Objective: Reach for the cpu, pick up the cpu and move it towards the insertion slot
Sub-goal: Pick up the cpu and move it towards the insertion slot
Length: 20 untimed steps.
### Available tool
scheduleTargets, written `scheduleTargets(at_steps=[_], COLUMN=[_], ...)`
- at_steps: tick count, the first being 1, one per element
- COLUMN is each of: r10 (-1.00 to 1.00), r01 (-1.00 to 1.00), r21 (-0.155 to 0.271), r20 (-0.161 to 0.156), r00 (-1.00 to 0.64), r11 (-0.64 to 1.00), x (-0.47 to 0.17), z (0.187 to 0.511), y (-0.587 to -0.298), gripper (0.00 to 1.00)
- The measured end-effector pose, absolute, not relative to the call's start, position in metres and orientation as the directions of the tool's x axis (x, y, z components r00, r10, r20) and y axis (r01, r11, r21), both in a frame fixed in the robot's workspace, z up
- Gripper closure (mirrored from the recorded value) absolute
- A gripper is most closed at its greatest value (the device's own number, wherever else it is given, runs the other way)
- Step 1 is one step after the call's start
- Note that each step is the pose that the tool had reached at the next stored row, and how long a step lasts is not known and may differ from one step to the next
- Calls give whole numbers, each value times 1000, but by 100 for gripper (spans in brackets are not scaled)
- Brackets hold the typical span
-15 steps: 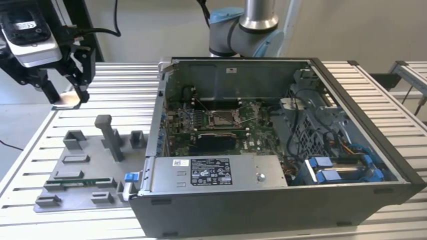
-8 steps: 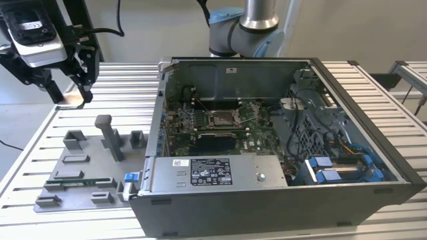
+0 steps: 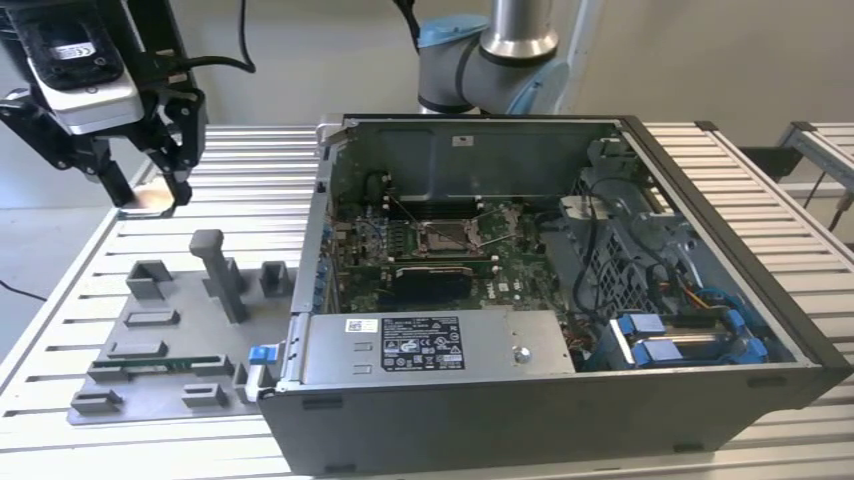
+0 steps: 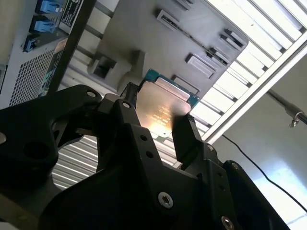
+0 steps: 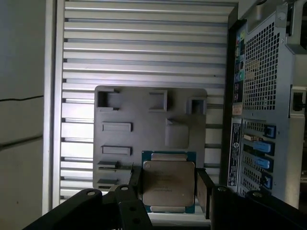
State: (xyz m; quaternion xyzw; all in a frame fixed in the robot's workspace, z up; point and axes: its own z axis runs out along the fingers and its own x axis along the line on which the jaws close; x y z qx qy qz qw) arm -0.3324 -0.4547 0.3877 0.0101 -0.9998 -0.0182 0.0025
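Observation:
My gripper (image 3: 147,188) hangs above the slatted table at the exterior view's far left, well left of the open computer case (image 3: 561,300). It is shut on the cpu (image 3: 151,196), a thin square chip with a pale metal face and a teal edge. In both wrist views the cpu (image 4: 160,108) (image 5: 168,182) sits clamped between the two black fingers (image 4: 184,132) (image 5: 204,187), lifted above the grey fixture plate (image 5: 144,120). The insertion slot (image 3: 445,236), a square socket with a shiny frame, lies on the motherboard inside the case.
The grey fixture plate (image 3: 174,320) on the table carries an upright post (image 3: 214,270), several small blocks and a green memory stick (image 3: 150,366). The case's walls (image 3: 320,200) rise around the motherboard. The arm's base (image 3: 487,60) stands behind the case.

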Motion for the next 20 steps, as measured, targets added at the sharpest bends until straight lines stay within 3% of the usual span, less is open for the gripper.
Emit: scheduleTargets(at_steps=[20], r10=[-20], r01=[-20], r21=[37], r20=[5], r00=[-1000], r11=[999], x=[-315], z=[388], y=[-455], gripper=[100])
